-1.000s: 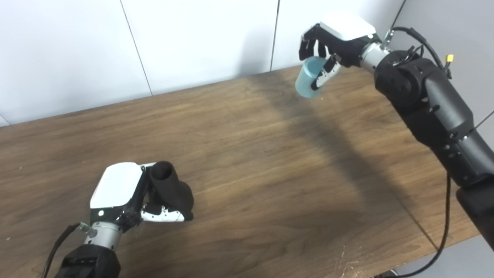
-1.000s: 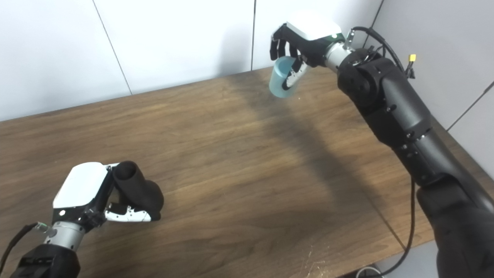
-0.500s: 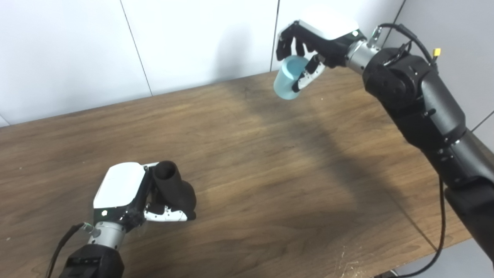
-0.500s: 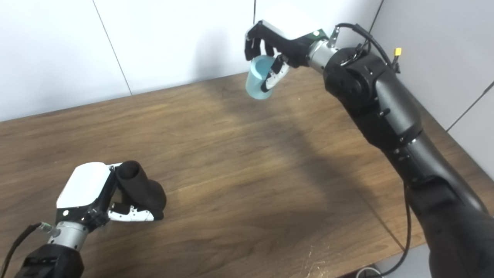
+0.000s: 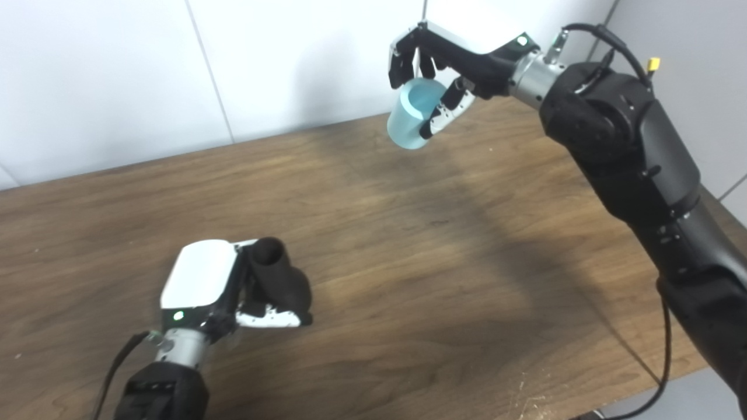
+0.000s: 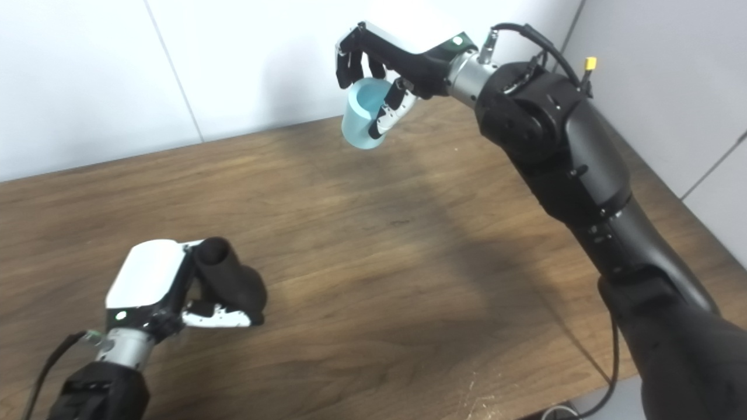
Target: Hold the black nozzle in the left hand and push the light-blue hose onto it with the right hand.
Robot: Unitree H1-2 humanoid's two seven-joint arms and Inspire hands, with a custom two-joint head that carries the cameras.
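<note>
My left hand (image 5: 213,289) is shut on the black nozzle (image 5: 279,280) low over the wooden table (image 5: 408,245) at the front left. The nozzle's open end points up and away; it also shows in the right eye view (image 6: 230,280). My right hand (image 5: 449,64) is shut on the short light-blue hose (image 5: 413,114), held high above the table's far edge. The hose's open top faces me. The hose and nozzle are far apart.
A white panelled wall (image 5: 262,64) stands behind the table. The right arm (image 5: 630,151) stretches over the table's right side with a black cable (image 5: 665,344) hanging near the front right edge. Pale scuffs (image 5: 525,396) mark the front edge.
My right hand has carried the light-blue hose to the left and a little toward me. My left hand with the nozzle has shifted slightly right. The camera view has shifted a little.
</note>
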